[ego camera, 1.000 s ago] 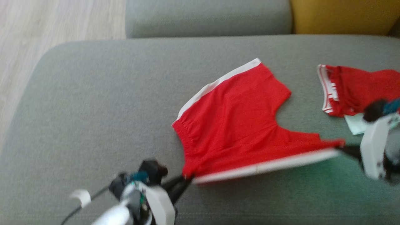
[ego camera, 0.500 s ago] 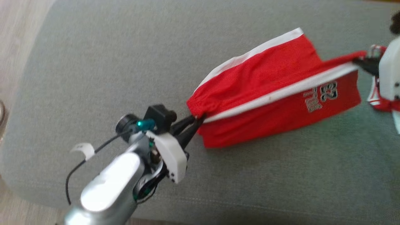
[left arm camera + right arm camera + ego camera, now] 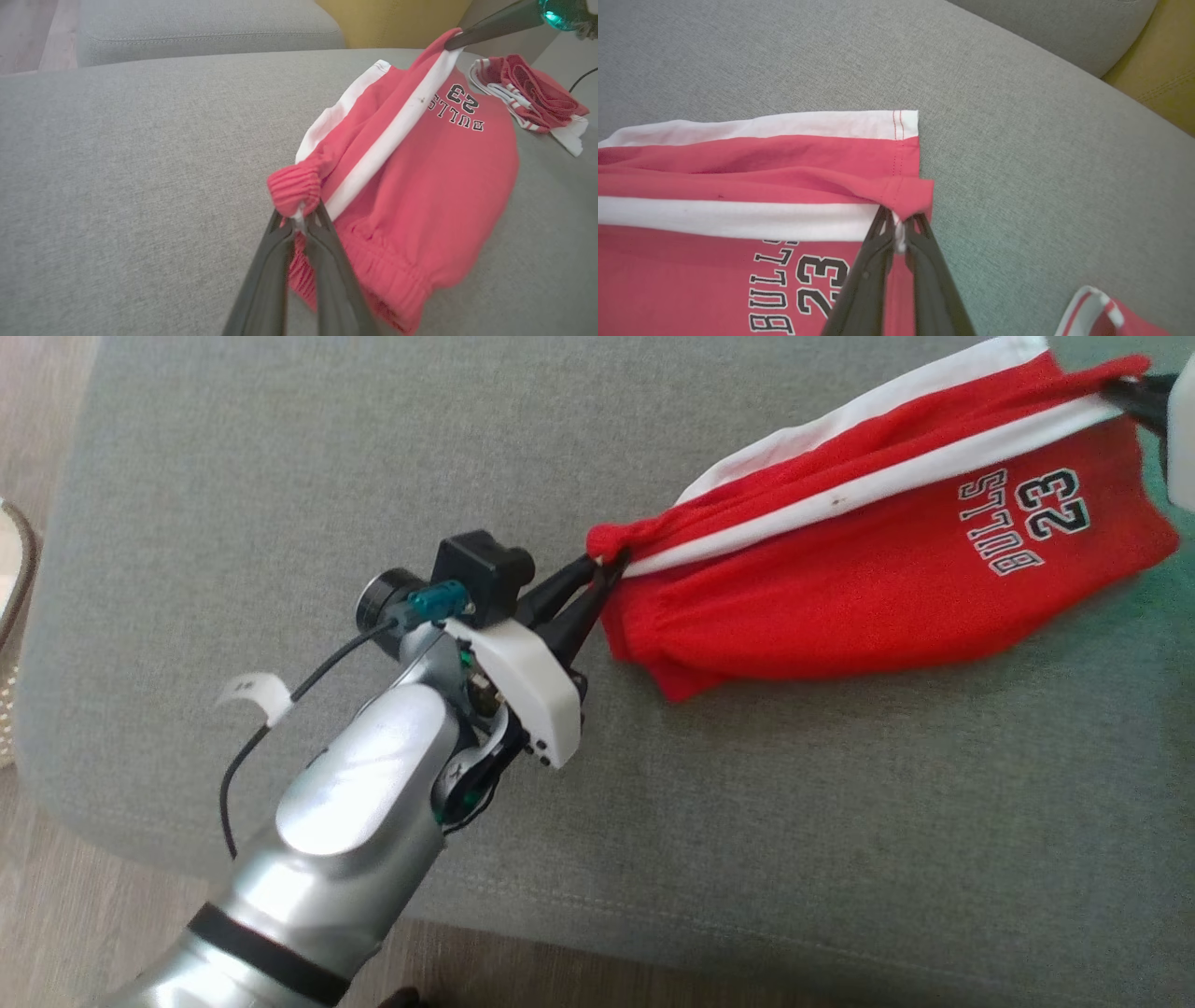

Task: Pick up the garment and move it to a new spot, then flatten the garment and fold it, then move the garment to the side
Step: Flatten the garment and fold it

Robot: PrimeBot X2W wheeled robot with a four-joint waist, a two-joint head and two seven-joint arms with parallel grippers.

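Garment (image 3: 868, 597) taut over cushion (image 3: 280, 476), clamped by left gripper (image 3: 602, 563) at nine o'clock, right gripper (image 3: 1120, 390) at two

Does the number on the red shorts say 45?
No, the print on the red shorts reads BULLS 23.
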